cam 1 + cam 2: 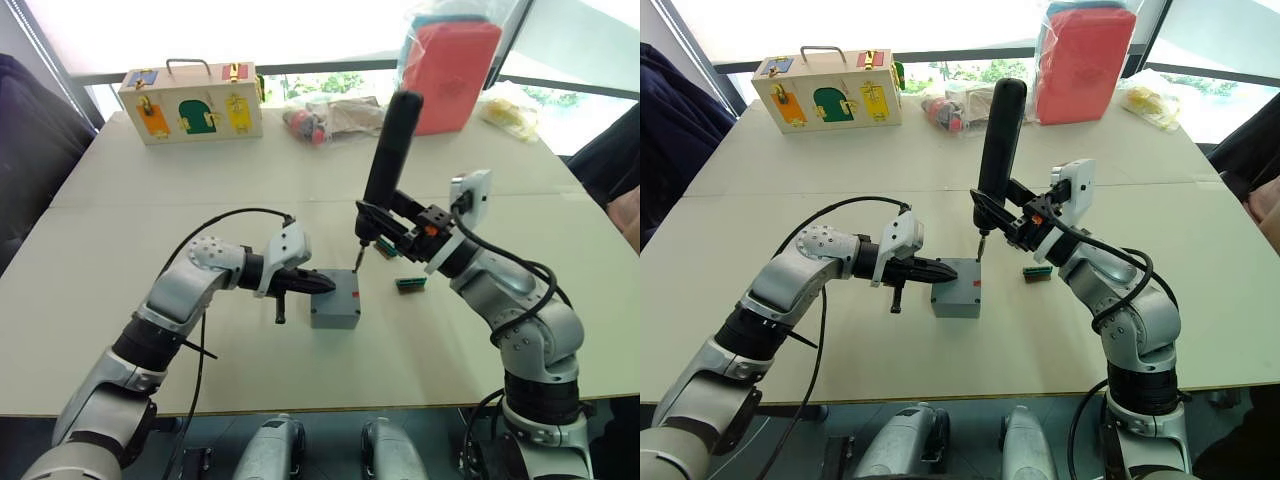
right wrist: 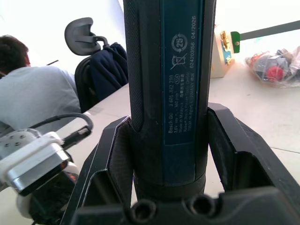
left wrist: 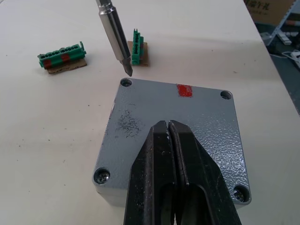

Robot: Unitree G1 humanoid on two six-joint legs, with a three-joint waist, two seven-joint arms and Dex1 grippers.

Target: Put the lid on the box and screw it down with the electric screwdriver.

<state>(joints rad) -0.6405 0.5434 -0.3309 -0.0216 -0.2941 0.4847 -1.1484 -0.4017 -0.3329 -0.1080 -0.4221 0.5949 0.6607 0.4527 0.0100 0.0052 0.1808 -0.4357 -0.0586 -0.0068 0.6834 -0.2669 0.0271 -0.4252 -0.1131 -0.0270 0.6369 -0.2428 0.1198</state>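
While the lid [image 3: 173, 115] sits square on the box [image 1: 334, 303] near the middle of the table [image 1: 150, 180], we see our left gripper [image 1: 325, 284] lying over its top with the two black fingers [image 3: 154, 178] pressed together, no gap between them. In the left wrist view the fingertips rest on or just above the grey lid; we cannot tell whether they actually touch it. The lid carries a small red mark near one edge and a screw hole in each corner; screw heads sit in the two holes nearest the left gripper.

Our right gripper [image 1: 392, 228] is clamped around the electric screwdriver [image 1: 389, 150], one finger [image 2: 112, 159] on each side of the dark barrel, as the right wrist view shows. The tool stands nearly upright, tilted slightly, with its thick end up. Its metal bit [image 3: 115, 35] points down at the lid's far corner on the right side; the tip hangs just beside that screw hole, and we cannot tell whether it touches.

Two small green connector pieces [image 3: 62, 55] lie on the table just beyond the box. At the far edge stand a wooden box with coloured doors [image 1: 192, 103], a clear bag of small items [image 1: 330, 118] and a red case [image 1: 455, 72]. A person [image 2: 37, 101] sits beyond the table in the right wrist view.
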